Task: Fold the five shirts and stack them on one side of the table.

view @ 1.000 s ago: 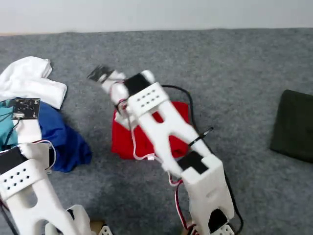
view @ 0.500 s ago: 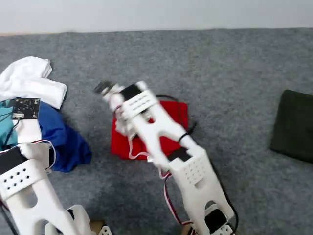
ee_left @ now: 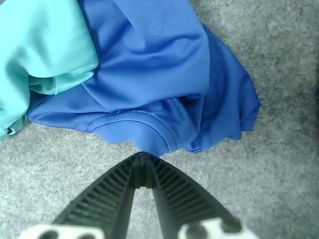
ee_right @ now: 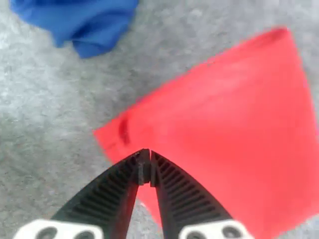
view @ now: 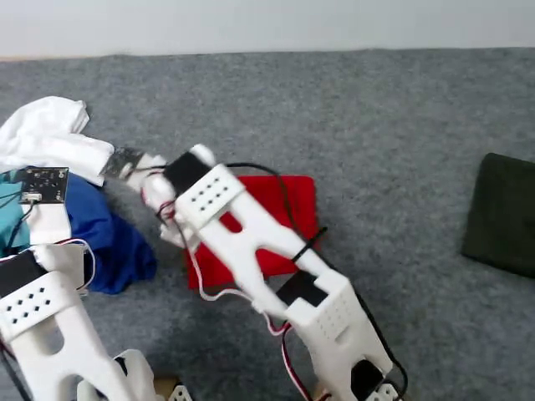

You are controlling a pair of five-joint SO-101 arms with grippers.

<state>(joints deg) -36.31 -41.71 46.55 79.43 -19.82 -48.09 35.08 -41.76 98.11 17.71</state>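
Observation:
A folded red shirt (view: 280, 217) lies flat at the table's middle, partly under my right arm. My right gripper (view: 121, 164) is shut and holds nothing; in the right wrist view its tips (ee_right: 144, 158) hang above the red shirt's (ee_right: 224, 134) edge. A crumpled blue shirt (view: 113, 238) lies at the left, with a teal shirt (view: 8, 221) beside it and a white shirt (view: 50, 138) behind them. My left gripper (ee_left: 143, 159) is shut and empty, just short of the blue shirt's (ee_left: 164, 84) hem, with the teal shirt (ee_left: 40, 55) off to one side. A folded dark green shirt (view: 501, 213) rests at the far right.
Grey carpet-like cloth (view: 393, 125) covers the table. A wide bare stretch lies between the red shirt and the dark green one. The left arm's body (view: 42, 309) stands at the front left corner. A pale wall runs along the far edge.
My right arm has swung left, its gripper going from beyond the red shirt's far left corner toward the white and blue shirts. More of the red shirt shows. The left arm has kept still.

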